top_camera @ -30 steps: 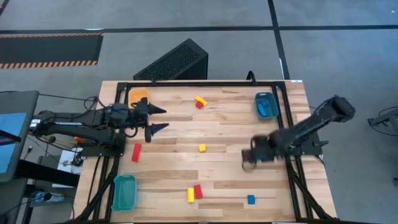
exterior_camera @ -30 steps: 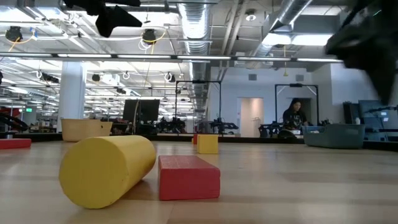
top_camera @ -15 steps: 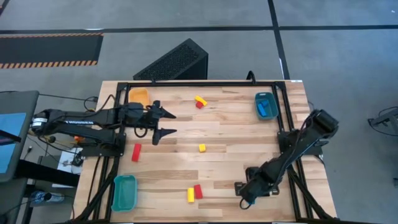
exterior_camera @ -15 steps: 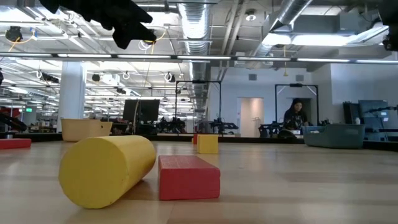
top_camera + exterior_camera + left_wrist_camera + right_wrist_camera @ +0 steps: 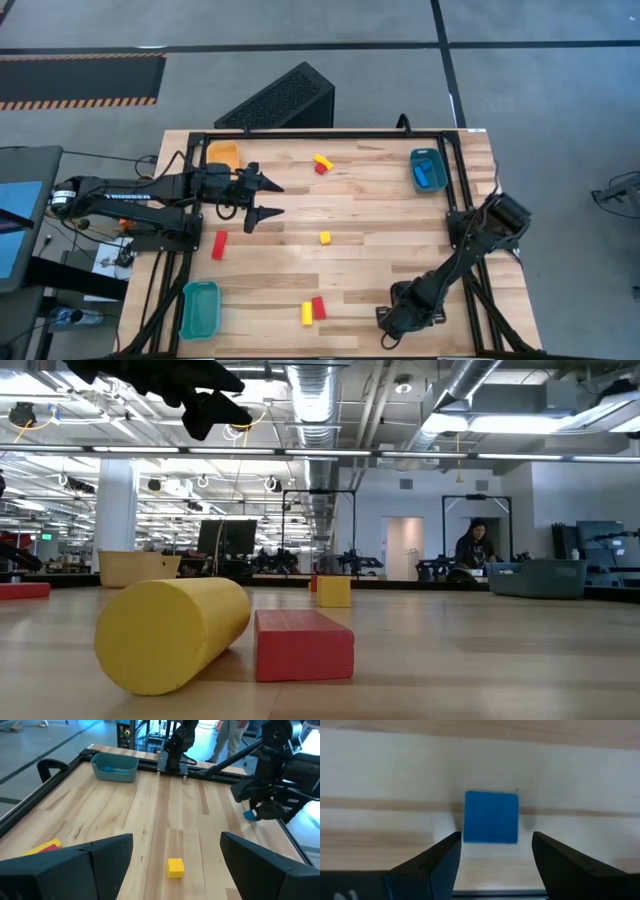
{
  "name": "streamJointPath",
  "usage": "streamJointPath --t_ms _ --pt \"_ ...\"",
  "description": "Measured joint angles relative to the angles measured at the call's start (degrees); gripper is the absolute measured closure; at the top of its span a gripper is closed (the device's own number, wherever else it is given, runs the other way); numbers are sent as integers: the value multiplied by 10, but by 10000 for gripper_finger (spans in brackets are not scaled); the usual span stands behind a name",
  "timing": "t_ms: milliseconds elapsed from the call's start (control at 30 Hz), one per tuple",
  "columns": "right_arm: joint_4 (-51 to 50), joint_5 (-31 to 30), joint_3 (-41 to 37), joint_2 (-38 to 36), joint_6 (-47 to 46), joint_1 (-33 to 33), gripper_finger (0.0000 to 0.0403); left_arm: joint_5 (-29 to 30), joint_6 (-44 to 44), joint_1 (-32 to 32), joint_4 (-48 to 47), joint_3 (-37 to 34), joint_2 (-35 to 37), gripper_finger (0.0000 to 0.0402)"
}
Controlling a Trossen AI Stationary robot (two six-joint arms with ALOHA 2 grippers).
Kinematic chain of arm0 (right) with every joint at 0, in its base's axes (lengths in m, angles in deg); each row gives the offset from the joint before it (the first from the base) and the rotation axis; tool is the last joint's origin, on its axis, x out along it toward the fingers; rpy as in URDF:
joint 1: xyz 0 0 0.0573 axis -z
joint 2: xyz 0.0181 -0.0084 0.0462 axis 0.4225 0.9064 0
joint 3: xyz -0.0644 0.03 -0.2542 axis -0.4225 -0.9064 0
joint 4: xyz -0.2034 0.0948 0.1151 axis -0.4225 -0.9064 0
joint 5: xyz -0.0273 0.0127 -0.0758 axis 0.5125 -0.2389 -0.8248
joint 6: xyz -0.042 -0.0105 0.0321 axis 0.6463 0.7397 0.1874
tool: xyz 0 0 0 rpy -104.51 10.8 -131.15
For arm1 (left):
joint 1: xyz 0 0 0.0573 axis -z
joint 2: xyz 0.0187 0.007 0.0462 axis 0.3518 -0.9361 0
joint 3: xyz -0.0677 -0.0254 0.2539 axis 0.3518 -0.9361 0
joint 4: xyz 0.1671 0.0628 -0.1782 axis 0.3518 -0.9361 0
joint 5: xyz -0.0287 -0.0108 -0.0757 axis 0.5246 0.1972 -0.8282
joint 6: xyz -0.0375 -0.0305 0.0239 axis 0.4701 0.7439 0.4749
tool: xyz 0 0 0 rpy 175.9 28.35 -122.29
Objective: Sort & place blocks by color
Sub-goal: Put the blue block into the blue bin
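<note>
A blue cube (image 5: 491, 817) lies flat on the wood near the table's front edge, right of centre. My right gripper (image 5: 495, 839) hangs open just above it, pointing steeply down, one fingertip either side of the cube's near face and touching nothing. In the high view this gripper (image 5: 392, 325) covers the cube; the left wrist view shows the blue cube (image 5: 248, 815) under it. My left gripper (image 5: 268, 198) is open over the table's left part, holding nothing. A yellow cube (image 5: 325, 237) sits mid-table. A red bar (image 5: 219, 244) lies at the left.
A teal tray (image 5: 428, 168) with blue blocks stands far right, another teal tray (image 5: 199, 307) near left, a yellow tray (image 5: 222, 154) far left. A yellow and a red block (image 5: 322, 162) lie at the back; a yellow cylinder (image 5: 307, 313) and red bar (image 5: 319, 307) near the front.
My right gripper has swung from the table's right side toward the near edge and come down, tipping more steeply, until it stands over the blue cube. My left gripper first moved a little toward the table's right, then kept still.
</note>
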Motion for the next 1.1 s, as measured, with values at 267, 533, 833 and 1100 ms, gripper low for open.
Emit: streamJointPath --t_ms 267,533,833,1100 --pt "-10 -14 0 4 27 11 137 2 1 0 -6 0 0 111" --pt "-20 -14 0 4 47 19 210 14 1 0 -7 0 0 111" --pt "-25 -18 -1 -14 133 59 290 29 -6 0 -6 0 0 111" --pt "-82 -160 0 -106 191 118 290 22 -74 -24 28 0 -37 111"
